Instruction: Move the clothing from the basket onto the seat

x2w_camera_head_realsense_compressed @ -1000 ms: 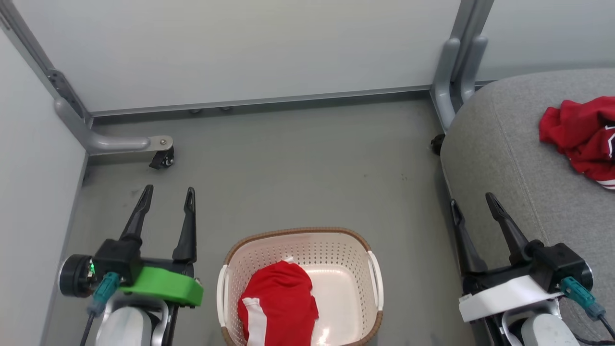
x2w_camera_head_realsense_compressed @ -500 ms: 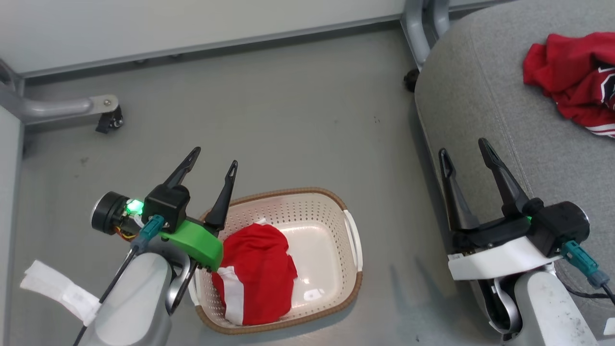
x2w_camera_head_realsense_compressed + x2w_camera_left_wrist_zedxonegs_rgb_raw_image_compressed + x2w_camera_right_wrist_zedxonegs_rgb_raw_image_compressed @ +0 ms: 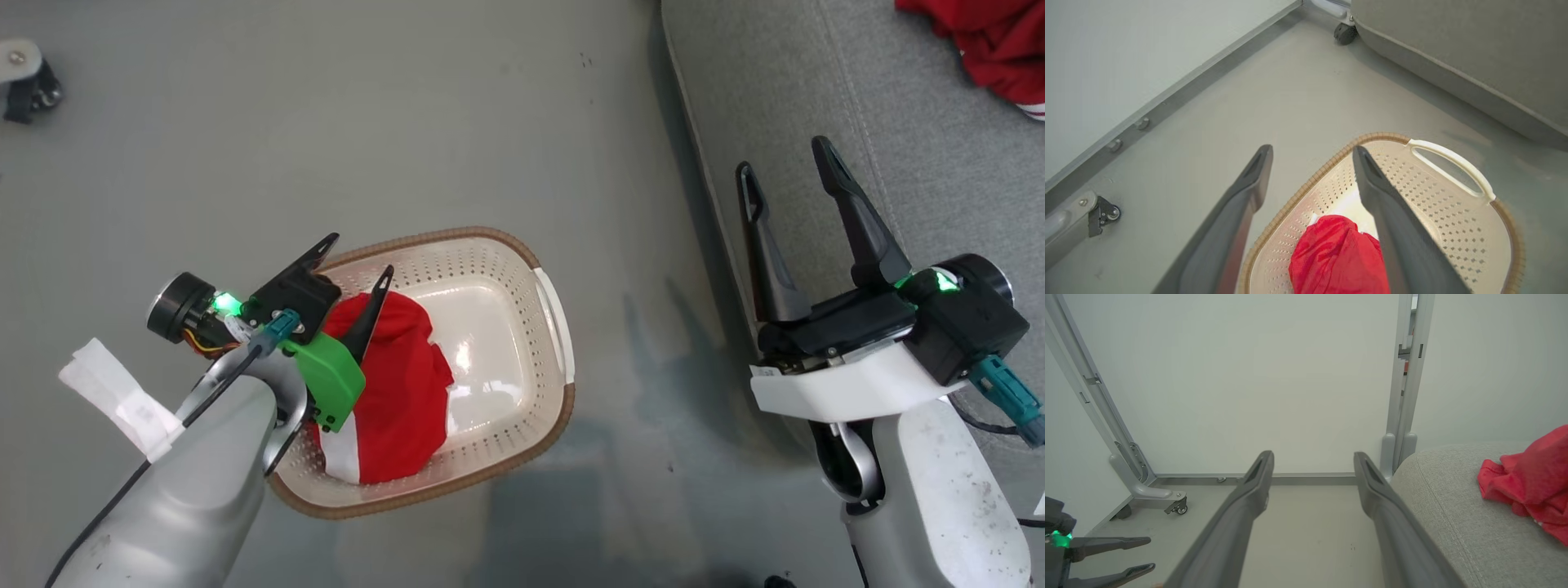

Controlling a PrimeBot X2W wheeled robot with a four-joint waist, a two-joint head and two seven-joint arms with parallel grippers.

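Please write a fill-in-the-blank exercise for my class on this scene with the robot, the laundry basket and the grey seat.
1. The basket holds ____ red garment.
2. The other garment lies on the grey seat, which is on the robot's ____ side.
3. The left gripper and the right gripper both have their jaws ____.
4. The left gripper is poised over the ____.
Missing words: one; right; open; basket.

My fingers (image 3: pixel 1392 228) were matt dark plastic. The basket (image 3: pixel 482 273) was glossy perforated cream plastic with a brown woven-look rim. The clothing (image 3: pixel 400 408) in it was soft red cloth. The seat (image 3: pixel 898 106) was coarse grey fabric, and the floor (image 3: pixel 367 122) was smooth and dull.
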